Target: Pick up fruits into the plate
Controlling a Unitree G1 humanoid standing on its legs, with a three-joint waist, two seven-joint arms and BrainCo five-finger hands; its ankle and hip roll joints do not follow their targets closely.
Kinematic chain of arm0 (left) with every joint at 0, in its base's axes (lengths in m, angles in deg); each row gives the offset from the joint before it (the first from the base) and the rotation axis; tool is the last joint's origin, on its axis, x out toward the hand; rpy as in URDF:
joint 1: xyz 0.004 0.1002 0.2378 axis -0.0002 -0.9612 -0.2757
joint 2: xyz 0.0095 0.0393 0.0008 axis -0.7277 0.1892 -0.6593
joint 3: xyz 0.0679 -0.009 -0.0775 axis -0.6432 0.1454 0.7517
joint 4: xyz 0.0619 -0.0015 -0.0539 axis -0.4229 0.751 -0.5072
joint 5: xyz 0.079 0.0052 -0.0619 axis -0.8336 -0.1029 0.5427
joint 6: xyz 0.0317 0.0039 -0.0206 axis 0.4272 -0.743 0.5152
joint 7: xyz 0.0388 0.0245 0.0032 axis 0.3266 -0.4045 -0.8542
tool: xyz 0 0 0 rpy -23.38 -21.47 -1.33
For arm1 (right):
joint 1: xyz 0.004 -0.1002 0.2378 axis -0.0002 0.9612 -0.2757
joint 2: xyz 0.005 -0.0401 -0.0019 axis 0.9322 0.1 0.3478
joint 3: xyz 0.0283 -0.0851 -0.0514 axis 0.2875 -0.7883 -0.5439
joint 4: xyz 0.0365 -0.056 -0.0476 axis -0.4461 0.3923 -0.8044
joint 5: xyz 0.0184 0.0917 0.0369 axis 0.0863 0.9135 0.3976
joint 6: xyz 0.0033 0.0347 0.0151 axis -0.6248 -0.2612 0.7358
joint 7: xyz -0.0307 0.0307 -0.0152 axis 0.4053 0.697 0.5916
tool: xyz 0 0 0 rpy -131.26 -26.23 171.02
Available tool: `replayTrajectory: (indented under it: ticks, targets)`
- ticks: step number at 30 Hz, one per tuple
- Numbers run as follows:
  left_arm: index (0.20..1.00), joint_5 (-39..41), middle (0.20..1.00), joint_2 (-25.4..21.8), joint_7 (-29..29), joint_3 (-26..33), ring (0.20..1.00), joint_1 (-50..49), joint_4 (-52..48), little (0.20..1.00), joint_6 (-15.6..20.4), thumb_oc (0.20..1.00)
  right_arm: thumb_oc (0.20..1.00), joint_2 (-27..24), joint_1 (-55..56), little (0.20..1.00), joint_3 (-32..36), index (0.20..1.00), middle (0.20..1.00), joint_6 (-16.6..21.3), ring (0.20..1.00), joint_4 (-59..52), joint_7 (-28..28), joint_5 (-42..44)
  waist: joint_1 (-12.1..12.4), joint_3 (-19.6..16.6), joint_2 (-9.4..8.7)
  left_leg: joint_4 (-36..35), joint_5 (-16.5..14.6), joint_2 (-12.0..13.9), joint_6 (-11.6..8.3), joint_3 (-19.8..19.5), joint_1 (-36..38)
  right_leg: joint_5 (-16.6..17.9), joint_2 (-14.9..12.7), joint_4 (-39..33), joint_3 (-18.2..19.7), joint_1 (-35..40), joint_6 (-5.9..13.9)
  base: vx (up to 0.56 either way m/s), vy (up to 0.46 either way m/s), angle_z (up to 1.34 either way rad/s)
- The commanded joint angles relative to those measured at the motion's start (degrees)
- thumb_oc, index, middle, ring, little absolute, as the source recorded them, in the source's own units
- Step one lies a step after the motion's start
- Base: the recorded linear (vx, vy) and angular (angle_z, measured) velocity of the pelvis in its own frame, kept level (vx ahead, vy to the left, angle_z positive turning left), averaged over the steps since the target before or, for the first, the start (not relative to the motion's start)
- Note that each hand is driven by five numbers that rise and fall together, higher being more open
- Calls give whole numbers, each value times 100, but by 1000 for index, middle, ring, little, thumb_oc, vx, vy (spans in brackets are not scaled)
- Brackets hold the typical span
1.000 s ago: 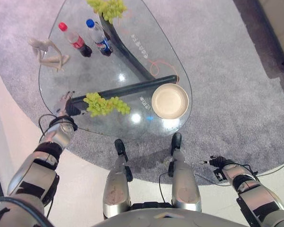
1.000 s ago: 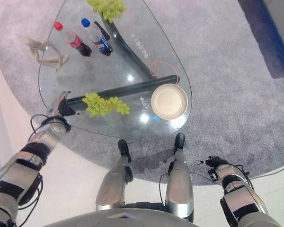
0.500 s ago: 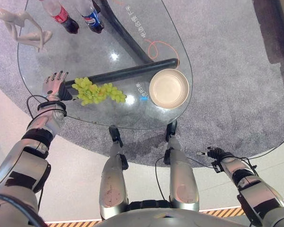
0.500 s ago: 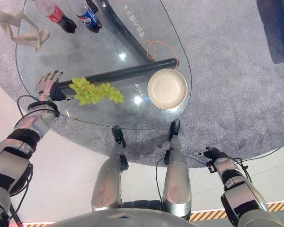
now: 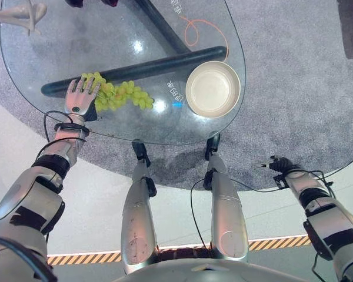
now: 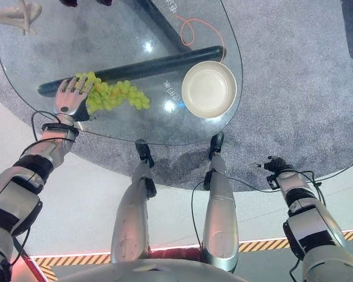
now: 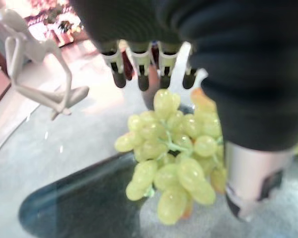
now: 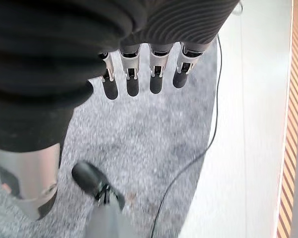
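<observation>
Grapes [image 5: 119, 96] are lying on the glass worktop [image 5: 59, 53], at nine o'clock from the plate [image 5: 212, 89]. Left robot hand [image 5: 80, 100] is hovering over them, fingers spread. Bunch is soft, loose; grasp around its thick middle, gently

I see one bunch of green grapes [image 5: 119, 96] lying flat on the glass table [image 5: 59, 47], stretched out lengthwise near its front-left edge. Cream round plate [image 5: 212, 89] sits upright and empty, off to the bunch's right, well apart from it.
</observation>
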Motion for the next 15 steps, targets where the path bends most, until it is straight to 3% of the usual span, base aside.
replayTrajectory:
  ticks: [1,11,15]
  targets:
    - [1000,-66,1000,-209,-476,157,1000,234,22,1000,131,1000,1000,-80,162,1000,-138,1000,1000,28,1000,71,-66,66,-17,-69,-286,722,-608,-414,42,48,-527,-364,472,634,163,-412,-127,0,0,0]
    - [1000,-74,1000,-128,-907,104,1000,456,223,1000,-196,1000,1000,142,362,1000,-328,1000,1000,229,1000,-52,-90,-20,-173,-69,-279,893,-661,-445,58,91,-840,-335,502,738,286,-754,-142,0,6,0]
    - [1000,441,1000,-130,-1240,255,1000,670,400,1000,-376,1000,1000,240,551,1000,-441,1000,1000,326,1000,-168,-59,-10,-289,-69,-293,997,-684,-462,54,98,-1014,-336,538,802,378,-941,-171,-7,34,-5]
